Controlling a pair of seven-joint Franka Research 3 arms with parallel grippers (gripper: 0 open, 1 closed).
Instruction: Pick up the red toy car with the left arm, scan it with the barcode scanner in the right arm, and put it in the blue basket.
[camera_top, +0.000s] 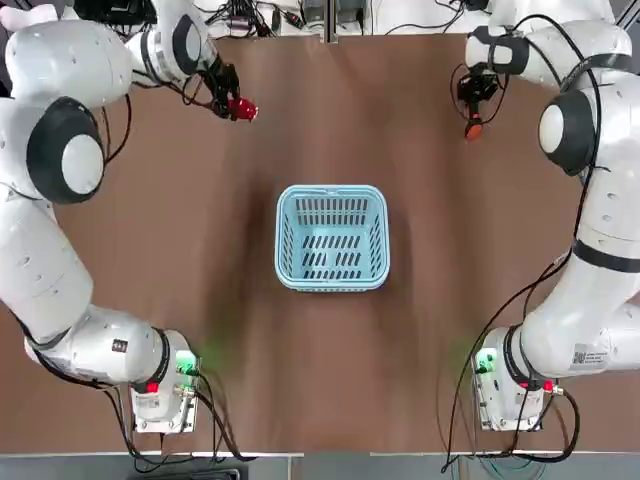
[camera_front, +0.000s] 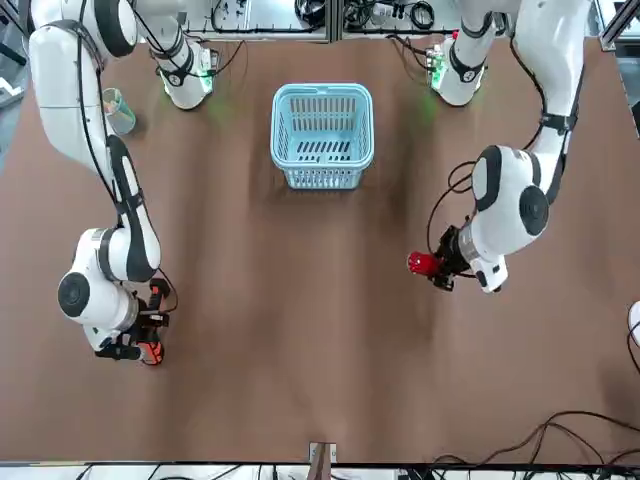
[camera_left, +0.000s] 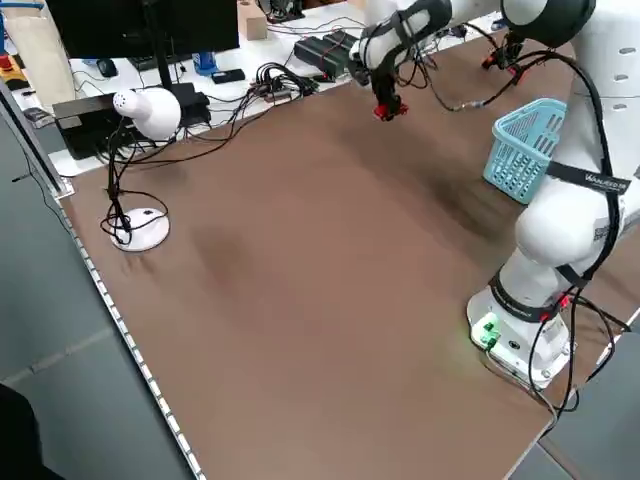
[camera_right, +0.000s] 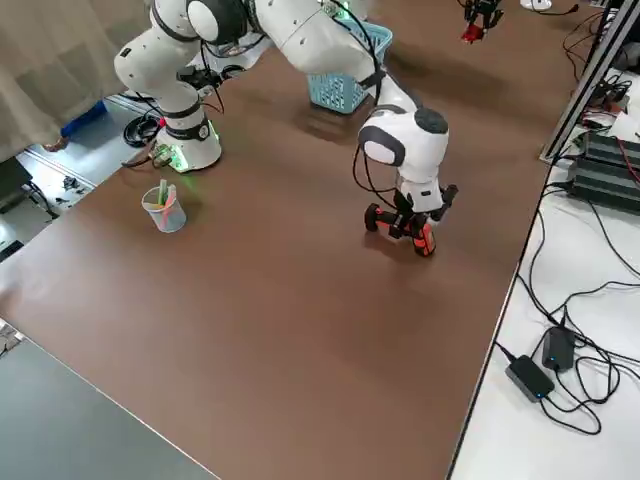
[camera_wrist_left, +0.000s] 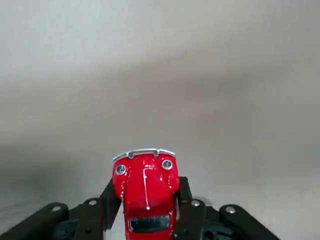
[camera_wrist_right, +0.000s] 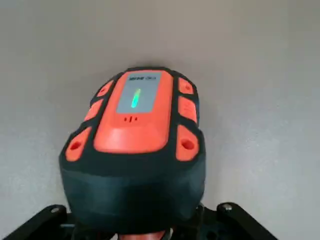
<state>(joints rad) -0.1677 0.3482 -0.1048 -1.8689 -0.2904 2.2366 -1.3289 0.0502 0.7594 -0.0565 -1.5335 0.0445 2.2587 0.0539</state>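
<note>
We are looking down at a brown table (camera_top: 330, 380) with the blue basket (camera_top: 332, 237) sitting empty near its middle, between the two arms. The left gripper (camera_top: 228, 98) is hanging above the far left part of the table, and its fingers (camera_wrist_left: 107, 200) are pinching the red toy car (camera_wrist_left: 146, 187) from both sides, with the car's rounded nose and headlights pointing out beyond the fingertips. In the front view the car (camera_front: 424, 264) is showing clear of the tabletop, well apart from the basket (camera_front: 322, 135). The right gripper (camera_front: 135, 335) is sitting low at the far right part of the table, and it is clamping the barcode scanner (camera_wrist_right: 135, 150); in the right wrist view the scanner's orange and black head is filling the space ahead of the fingers, and a green light is glowing on its top face. From the right side view the scanner (camera_right: 405, 228) is appearing to rest on or just over the table surface; we cannot tell which. A clear cup (camera_right: 165, 208) holding a few small items is standing near the right arm's base.
</note>
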